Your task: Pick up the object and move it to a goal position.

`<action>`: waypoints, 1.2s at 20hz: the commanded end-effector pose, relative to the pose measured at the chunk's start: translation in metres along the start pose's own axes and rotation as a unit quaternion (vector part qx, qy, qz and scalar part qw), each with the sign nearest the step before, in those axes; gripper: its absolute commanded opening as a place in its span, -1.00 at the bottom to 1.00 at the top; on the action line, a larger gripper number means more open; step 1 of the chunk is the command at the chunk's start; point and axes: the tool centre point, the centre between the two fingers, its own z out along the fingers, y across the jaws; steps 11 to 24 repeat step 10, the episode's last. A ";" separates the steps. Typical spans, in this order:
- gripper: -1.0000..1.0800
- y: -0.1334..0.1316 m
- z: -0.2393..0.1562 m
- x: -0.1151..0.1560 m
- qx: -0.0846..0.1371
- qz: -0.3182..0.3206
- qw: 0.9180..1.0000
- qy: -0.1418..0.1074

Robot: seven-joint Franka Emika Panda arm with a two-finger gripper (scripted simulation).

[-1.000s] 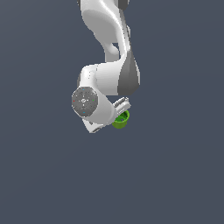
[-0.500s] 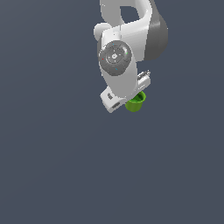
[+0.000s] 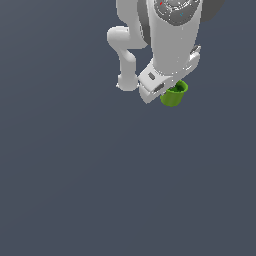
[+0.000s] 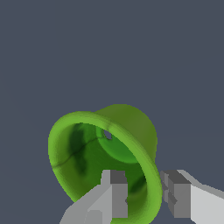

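Observation:
The small bright green cup [image 3: 174, 95] hangs under the white arm's hand in the upper right of the exterior view. My gripper [image 3: 176, 89] is shut on its rim. In the wrist view the cup [image 4: 87, 148] fills the lower middle, its hollow inside facing the camera. My gripper [image 4: 144, 190] pinches the cup's wall: one grey finger [image 4: 114, 192] is inside the cup and the other finger [image 4: 177, 192] is outside it.
The white arm [image 3: 170, 35] reaches down from the top of the exterior view, with a link [image 3: 125, 55] to the exterior view's left of the hand. All around is a plain dark grey-blue background.
The arm has carried the cup up and toward the exterior view's right, and the hand has turned. The cup stays in the grip.

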 end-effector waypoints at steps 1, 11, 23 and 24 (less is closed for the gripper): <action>-1.00 -0.023 -0.007 -0.004 0.000 0.000 1.000 0.000; -1.00 -0.060 -0.020 -0.009 0.001 0.000 1.000 0.001; -1.00 -0.060 -0.020 -0.009 0.001 0.000 1.000 0.001; -1.00 -0.060 -0.020 -0.009 0.001 0.000 1.000 0.001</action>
